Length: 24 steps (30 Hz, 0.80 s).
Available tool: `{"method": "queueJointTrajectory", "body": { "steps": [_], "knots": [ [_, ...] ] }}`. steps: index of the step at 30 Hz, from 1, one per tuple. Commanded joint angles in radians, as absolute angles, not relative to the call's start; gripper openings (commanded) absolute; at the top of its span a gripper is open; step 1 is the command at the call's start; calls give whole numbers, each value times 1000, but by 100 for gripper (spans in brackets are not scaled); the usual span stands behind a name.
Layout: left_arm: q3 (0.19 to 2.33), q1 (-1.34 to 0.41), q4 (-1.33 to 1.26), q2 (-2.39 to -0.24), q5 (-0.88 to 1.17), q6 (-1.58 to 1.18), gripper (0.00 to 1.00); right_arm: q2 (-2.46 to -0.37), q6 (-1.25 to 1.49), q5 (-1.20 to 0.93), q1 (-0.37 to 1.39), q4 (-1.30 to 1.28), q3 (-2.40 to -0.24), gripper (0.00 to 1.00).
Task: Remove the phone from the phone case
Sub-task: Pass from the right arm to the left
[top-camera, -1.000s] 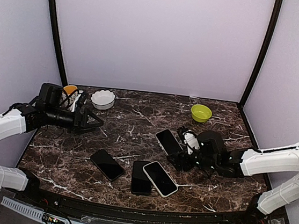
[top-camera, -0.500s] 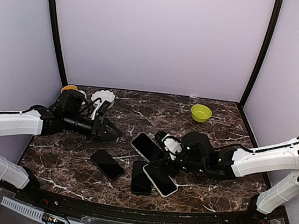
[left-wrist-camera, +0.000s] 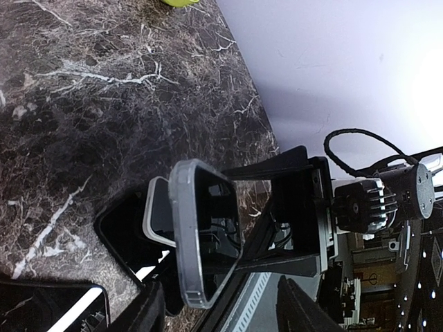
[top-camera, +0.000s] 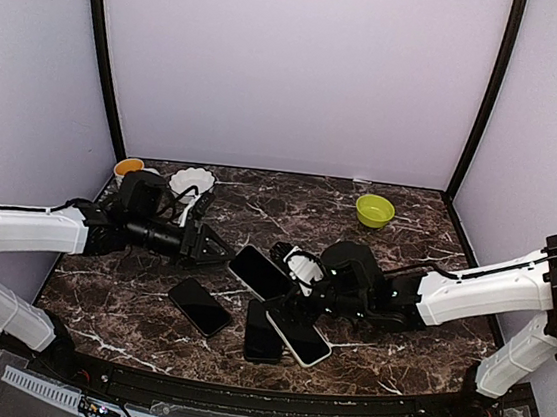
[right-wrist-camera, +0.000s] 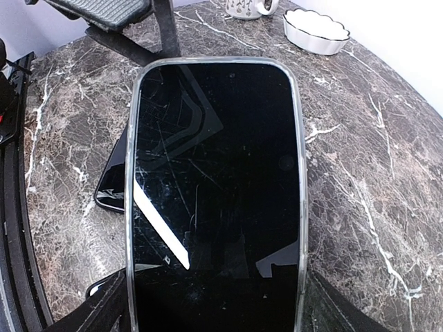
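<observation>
The phone [top-camera: 261,272] in its clear case [left-wrist-camera: 181,235] is gripped by the right jaws, above the surface [top-camera: 426,235]. Only in the left wrist view is its end seen between the parted left jaws. The dark marbled surface is enclosed by lilac walls [top-camera: 294,69].

Phone [right-wrist-camera: 214,200] runs off my right wrist view's bottom edge. Left wrist: fingers [left-wrist-camera: 299,311] cropped at bottom. From above, can't tell whether left gripper [top-camera: 221,254] touches it.
</observation>
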<state>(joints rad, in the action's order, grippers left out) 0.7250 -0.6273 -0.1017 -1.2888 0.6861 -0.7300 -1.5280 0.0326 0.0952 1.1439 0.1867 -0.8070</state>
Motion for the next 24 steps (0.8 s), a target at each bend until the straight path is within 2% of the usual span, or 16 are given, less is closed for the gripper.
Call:
{"method": "queueJointTrajectory", "body": {
  "steps": [1, 4, 10, 14, 18, 21, 22, 23, 24],
  "knots": [
    [727, -643, -168, -1299, 703, -751, 56, -1531, 7, 100, 1157, 274, -865, 0],
    [732, -650, -173, -1313, 704, -754, 50, -1527, 5, 95, 1158, 287, -861, 0],
    [733, -659, -176, -1321, 703, -763, 45, -1530, 5, 93, 1158, 299, -870, 0],
    [720, -664, -215, -1320, 720, -785, 37, -1534, 6, 75, 1159, 323, -865, 0],
    [721, -667, -221, -1326, 721, -797, 25, -1528, -18, 65, 1163, 361, -850, 0],
    [725, -668, -214, -1336, 712, -805, 3, -1528, -17, 70, 1164, 373, -849, 0],
    [730, -669, -210, -1337, 706, -805, 0, -1529, -15, 74, 1164, 371, -851, 0],
    [731, -670, -200, -1337, 689, -805, 0, -1529, -9, 83, 1164, 368, -854, 6],
    [732, -670, -196, -1330, 664, -807, 0, -1529, -1, 104, 1165, 365, -856, 18]
  ]
}}
